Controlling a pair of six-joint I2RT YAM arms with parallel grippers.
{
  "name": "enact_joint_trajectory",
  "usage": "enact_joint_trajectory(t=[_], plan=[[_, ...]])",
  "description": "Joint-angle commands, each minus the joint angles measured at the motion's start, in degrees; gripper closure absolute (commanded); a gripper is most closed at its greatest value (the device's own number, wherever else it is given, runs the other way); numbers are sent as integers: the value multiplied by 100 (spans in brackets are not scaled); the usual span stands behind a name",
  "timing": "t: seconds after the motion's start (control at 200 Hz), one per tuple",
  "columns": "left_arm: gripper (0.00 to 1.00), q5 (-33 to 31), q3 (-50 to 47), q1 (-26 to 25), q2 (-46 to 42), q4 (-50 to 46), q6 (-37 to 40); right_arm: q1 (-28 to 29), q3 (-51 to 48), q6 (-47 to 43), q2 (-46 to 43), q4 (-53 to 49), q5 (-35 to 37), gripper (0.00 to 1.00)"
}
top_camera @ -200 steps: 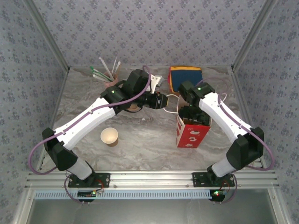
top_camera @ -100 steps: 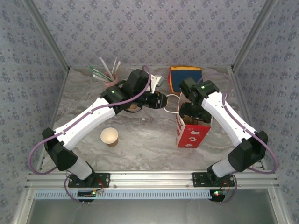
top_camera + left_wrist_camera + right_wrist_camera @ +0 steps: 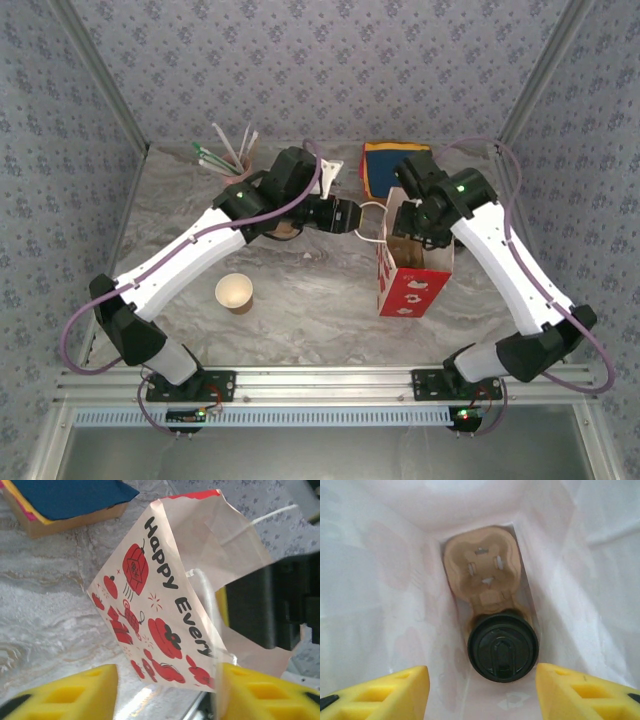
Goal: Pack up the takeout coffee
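Observation:
The takeout coffee, a cup with a round black lid, stands at the bottom of the red-and-white paper bag in one hollow of a tan pulp tray. My right gripper hangs open above the bag's mouth, looking straight down, its yellow fingers either side of the lid and well above it. My left gripper is open beside the bag's upper left edge. The white handle loop lies against its right finger.
A lidless paper cup stands on the table at front left. A holder with straws is at the back left. A box with blue cloth on it sits behind the bag.
My right arm has lifted up and back from the bag's mouth, its elbow swinging out to the right. The left arm and the bag have stayed put.

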Motion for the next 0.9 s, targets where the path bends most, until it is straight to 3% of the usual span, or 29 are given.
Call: enact_joint_trajectory(t=[0.0,0.025,0.095,0.355,0.42,0.62,0.895], plan=[[30,9,540,92,-110,-254,43,34,333,-211,-317,119,194,46],[29,12,615,105,-101,-304,43,43,385,-258,-369,182,210,48],[39,0,775,149,-99,-352,62,41,442,-297,-487,238,163,50],[32,-174,1370,350,155,-780,96,-83,414,-581,-514,367,-89,48],[32,-257,1462,521,151,-862,141,-74,476,-806,-533,517,-176,56],[35,-1104,1726,1445,302,-1416,776,13,652,-1239,-546,1106,-500,56],[56,-1668,835,3043,607,-599,1069,206,1047,-1781,-450,1996,-587,53]])
